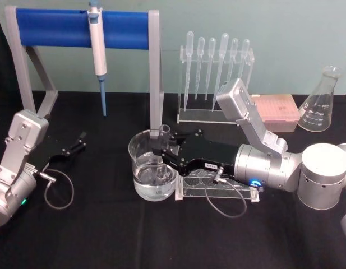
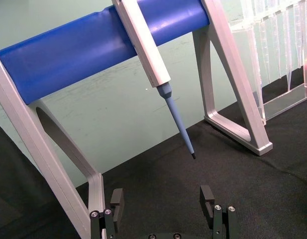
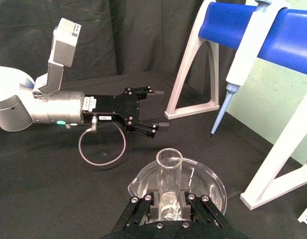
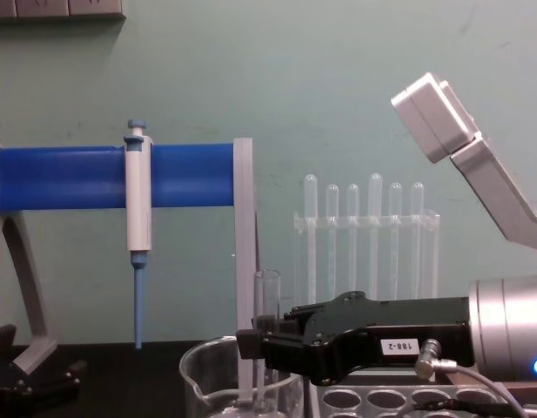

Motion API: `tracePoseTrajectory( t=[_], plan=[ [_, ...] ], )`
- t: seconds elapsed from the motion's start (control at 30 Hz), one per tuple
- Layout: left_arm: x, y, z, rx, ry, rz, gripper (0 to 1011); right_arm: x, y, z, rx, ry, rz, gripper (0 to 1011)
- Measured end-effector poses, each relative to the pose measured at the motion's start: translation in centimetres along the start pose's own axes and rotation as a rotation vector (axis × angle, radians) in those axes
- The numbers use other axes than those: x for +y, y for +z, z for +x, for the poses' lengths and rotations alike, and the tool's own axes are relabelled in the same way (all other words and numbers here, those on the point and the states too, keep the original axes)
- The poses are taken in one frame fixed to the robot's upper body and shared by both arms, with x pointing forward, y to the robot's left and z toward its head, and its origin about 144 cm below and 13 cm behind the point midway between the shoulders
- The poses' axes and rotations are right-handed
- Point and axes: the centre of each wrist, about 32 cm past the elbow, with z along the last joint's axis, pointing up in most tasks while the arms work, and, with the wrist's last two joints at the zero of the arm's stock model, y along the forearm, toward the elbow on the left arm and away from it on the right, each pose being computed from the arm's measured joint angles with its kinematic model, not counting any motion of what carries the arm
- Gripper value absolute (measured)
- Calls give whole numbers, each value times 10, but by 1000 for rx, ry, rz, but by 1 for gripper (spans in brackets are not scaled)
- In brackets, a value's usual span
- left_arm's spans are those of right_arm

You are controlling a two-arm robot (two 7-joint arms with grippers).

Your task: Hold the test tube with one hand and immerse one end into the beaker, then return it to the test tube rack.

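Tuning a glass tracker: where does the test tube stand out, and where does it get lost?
Right wrist view: the test tube, in the right gripper, contrasts with the black cloth. Chest view: faint on the green wall. Head view: mostly lost among the beaker's reflections.

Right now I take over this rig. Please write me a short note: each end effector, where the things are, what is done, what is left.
Right end effector: shut on the test tube, upright, lower end inside the beaker.
Left end effector: open, idle on the robot's left.
Test tube rack: under the right arm, beside the beaker.
Done: tube taken and lowered into the beaker; I cannot tell if its tip reaches the water.
Left: lift it out, set it back in the rack.
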Motion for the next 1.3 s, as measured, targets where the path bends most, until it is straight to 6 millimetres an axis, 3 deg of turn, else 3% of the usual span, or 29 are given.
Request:
tracePoseTrajectory(
  t=[0.8,1.3],
  plan=[
    [0,0,0,0,0,0,1000,0,0,0,-2,0,0,225],
    [0,0,0,0,0,0,1000,-4,20,-2,-53,-7,18,226]
  ],
)
